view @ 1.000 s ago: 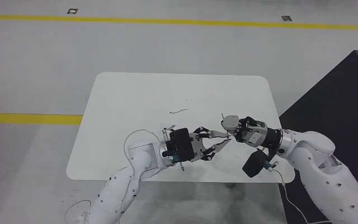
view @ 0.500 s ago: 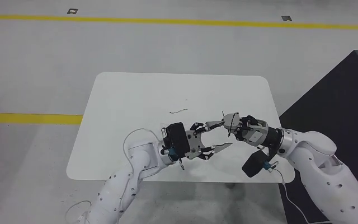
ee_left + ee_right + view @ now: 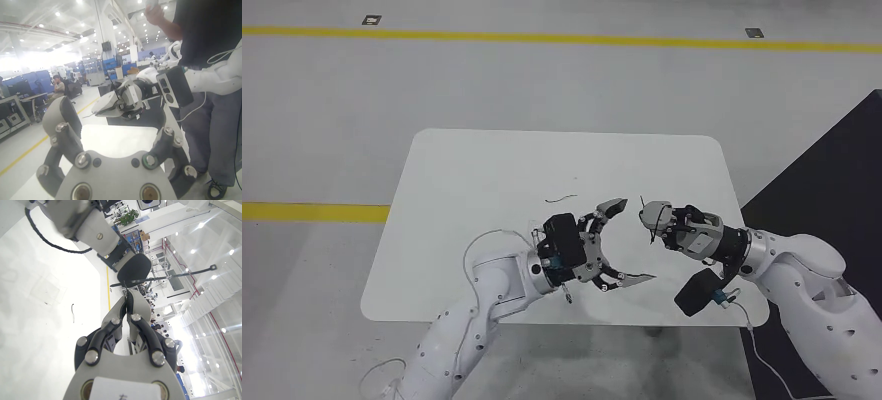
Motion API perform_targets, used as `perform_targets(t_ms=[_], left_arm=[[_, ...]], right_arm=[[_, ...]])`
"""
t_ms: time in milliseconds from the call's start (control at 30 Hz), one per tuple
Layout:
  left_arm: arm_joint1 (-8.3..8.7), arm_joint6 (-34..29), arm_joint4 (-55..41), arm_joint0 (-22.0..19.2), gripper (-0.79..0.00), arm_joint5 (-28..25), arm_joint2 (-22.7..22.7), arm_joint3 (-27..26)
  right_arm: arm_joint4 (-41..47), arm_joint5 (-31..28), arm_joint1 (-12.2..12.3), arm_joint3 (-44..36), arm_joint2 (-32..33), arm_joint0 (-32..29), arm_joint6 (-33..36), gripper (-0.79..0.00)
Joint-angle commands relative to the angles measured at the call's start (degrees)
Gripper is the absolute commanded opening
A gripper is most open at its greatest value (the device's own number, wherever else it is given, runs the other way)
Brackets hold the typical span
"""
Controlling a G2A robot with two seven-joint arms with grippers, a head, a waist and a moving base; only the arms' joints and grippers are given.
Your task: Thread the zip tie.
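A thin black zip tie [image 3: 179, 274] sticks out sideways from my right gripper [image 3: 125, 294], which is shut on it near one end. In the top view the right gripper [image 3: 650, 219] hovers over the front right part of the white table [image 3: 492, 170], with the zip tie [image 3: 643, 210] at its tip. My left gripper [image 3: 625, 244] faces it from the left, open wide, one finger on either side of the gap in front of the right gripper's tip. In the left wrist view the left gripper [image 3: 115, 123] holds nothing, and the right gripper [image 3: 105, 109] points at it with the zip tie [image 3: 114, 86] standing up.
A short dark strand [image 3: 562, 196] lies on the table behind the grippers, also seen as a small curl [image 3: 72, 311] in the right wrist view. A dark surface [image 3: 842, 160] borders the table's right side. The table's front edge is just below both grippers.
The left gripper's fingers have spread much wider and drawn back from the right gripper's tip. The right gripper stays nearly still with the zip tie in it.
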Motion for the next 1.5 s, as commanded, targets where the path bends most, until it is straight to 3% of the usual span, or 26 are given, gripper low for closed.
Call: perform_targets(t_ms=[0,33,100,133,167,233,467,567,800,867,1000,1033,1467], left_arm=[[0.09,-5.1,-2.9,0.4,-0.215,-0.4,-0.4,-0.5],[0.19,-7.7,-3.4,0.4,-0.406,0.1,-0.9,-1.0],[0.40,-12.4,-5.0,1.3,-0.413,0.5,-1.5,-2.5],[0.54,-14.7,-5.6,1.5,-0.326,0.3,-1.9,-3.3],[0.72,-16.9,-5.5,1.6,-0.126,0.2,-2.4,-4.0],[0.96,-18.6,-7.3,2.2,0.000,0.0,-3.6,-4.9],[1.00,-18.7,-9.0,2.4,0.000,-0.3,-4.0,-4.8],[0.99,-18.9,-9.9,3.0,0.000,0.1,-3.8,-4.6],[1.12,-26.3,-21.9,3.4,0.000,1.9,-5.3,-4.5],[1.15,-28.5,-24.1,3.3,-0.068,3.3,-5.5,-5.0],[1.14,-31.0,-26.3,2.9,-0.379,5.1,-5.4,-5.2],[1.11,-31.2,-26.8,2.8,-0.419,5.4,-5.3,-5.2],[1.43,-34.8,-31.9,3.5,-0.419,5.2,-4.8,-5.8]], right_arm=[[0.0,0.0,0.0,0.0,0.0,0.0,0.0,-0.785],[0.0,0.0,0.0,0.0,0.0,0.0,0.0,-0.785],[0.0,0.0,0.0,0.0,0.0,0.0,0.0,-0.785],[0.0,0.0,0.0,0.0,0.0,0.0,0.0,-0.785],[0.0,0.0,0.0,0.0,0.0,0.0,0.0,-0.785],[0.0,0.0,0.0,0.0,0.0,0.0,0.0,-0.785],[0.0,0.0,0.0,0.0,0.0,0.0,0.0,-0.785],[-1.2,1.6,-0.1,-0.6,-0.1,-0.6,3.4,-0.785],[-4.0,4.9,-0.2,-1.6,0.8,-1.9,6.4,-0.785],[-5.3,5.3,-0.1,-2.1,0.6,-2.3,6.0,-0.785],[-7.0,5.5,-0.1,-2.8,0.0,-2.7,5.2,-0.785],[-7.3,5.5,-0.1,-2.8,0.0,-2.7,5.3,-0.785],[-7.3,5.5,-0.1,-2.8,0.0,-2.7,5.3,-0.785]])
